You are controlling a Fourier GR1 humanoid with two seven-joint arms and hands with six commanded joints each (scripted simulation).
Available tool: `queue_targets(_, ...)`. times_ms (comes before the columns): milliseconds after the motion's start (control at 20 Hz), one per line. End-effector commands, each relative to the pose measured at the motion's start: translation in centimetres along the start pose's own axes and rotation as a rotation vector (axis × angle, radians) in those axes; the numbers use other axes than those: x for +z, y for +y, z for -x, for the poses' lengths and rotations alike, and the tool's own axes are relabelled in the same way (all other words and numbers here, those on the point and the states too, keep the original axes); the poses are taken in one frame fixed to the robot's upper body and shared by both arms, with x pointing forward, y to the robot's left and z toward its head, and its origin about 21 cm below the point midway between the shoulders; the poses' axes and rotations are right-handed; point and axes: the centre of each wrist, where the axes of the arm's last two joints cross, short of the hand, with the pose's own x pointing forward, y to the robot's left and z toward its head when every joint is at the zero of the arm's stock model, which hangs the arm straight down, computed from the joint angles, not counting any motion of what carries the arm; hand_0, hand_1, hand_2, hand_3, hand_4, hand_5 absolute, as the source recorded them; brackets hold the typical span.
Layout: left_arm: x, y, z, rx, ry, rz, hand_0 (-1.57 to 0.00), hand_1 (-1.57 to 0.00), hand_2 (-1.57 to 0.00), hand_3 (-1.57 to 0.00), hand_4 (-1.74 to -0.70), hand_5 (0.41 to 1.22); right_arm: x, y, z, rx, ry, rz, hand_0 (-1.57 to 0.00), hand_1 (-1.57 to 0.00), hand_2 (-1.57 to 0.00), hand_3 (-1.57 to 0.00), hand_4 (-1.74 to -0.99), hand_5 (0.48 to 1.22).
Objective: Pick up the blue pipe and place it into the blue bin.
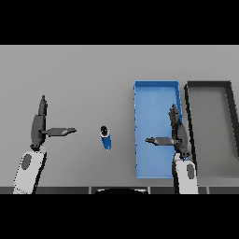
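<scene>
Grey tabletop (pixel 84 74) fills the head view from edge to edge, plain and evenly lit. Near its middle lies the blue pipe (pixel 106 138), a short blue cylinder with a dark end toward the far side; whether that end is a cap or an open mouth is hard to make out. It rests on the table, touched by neither hand. To its right, apart from it, sits the blue bin (pixel 138 130), a long rectangular tray running away from the robot. Just right of that stands a dark bin (pixel 189 107) with a grey floor, its right wall close to the picture's edge.

The left hand (pixel 39 127) hovers left of the pipe, fingers straight and pointing away, thumb stretched sideways toward the pipe. The right hand (pixel 178 133) hangs over the blue bin's right wall, hiding part of it, fingers likewise straight with the thumb spread leftward above the bin floor. Both hands hold nothing.
</scene>
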Motion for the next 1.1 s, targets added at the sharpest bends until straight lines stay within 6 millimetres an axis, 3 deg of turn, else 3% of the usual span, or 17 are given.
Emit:
queue_targets(0,0.0,-0.1,0.0,0.001,-0.005,0.000,0.00,0.00,0.00,0.00,-0.97,0.594,0.0,-0.1,0.0,0.000,0.000,0.001,0.00,0.00,0.00,0.00,-1.210,0.594)
queue_targets(250,-0.1,-0.7,-0.2,0.002,-0.006,0.006,0.00,0.00,0.00,0.00,-0.97,0.594,-0.1,-0.5,-0.2,-0.002,0.001,-0.001,0.00,0.00,0.00,0.00,-1.210,0.594)
queue_targets(300,0.1,0.3,-0.5,-0.079,-0.055,0.151,0.00,0.00,0.00,0.00,-0.97,0.594,0.1,-1.5,-0.8,0.150,-0.063,-0.061,0.00,0.00,0.00,0.00,-1.210,0.594)
queue_targets(400,0.0,2.1,-0.5,-0.145,-0.074,0.296,0.00,0.00,0.00,0.00,-0.97,0.596,1.2,-2.1,-1.3,0.294,-0.116,-0.119,0.00,0.00,0.00,0.00,-1.198,0.589)
queue_targets(600,0.0,2.9,-0.8,-0.179,-0.086,0.388,0.00,0.00,0.00,0.00,-0.97,0.598,1.6,-1.9,-1.5,0.352,-0.106,-0.159,0.00,0.00,0.00,0.00,-1.191,0.587)
queue_targets(800,1.6,2.6,-1.4,-0.168,-0.133,0.522,0.00,0.00,0.00,0.00,-0.98,0.583,1.8,-2.1,-1.9,0.347,-0.103,-0.162,0.00,0.00,0.00,0.00,-1.187,0.579)
queue_targets(1050,3.7,-0.5,-2.5,-0.239,-0.055,0.711,0.00,0.00,0.00,0.00,-1.02,0.512,1.5,-1.5,-2.2,0.321,-0.106,-0.168,0.00,0.00,0.00,0.00,-1.225,0.580)
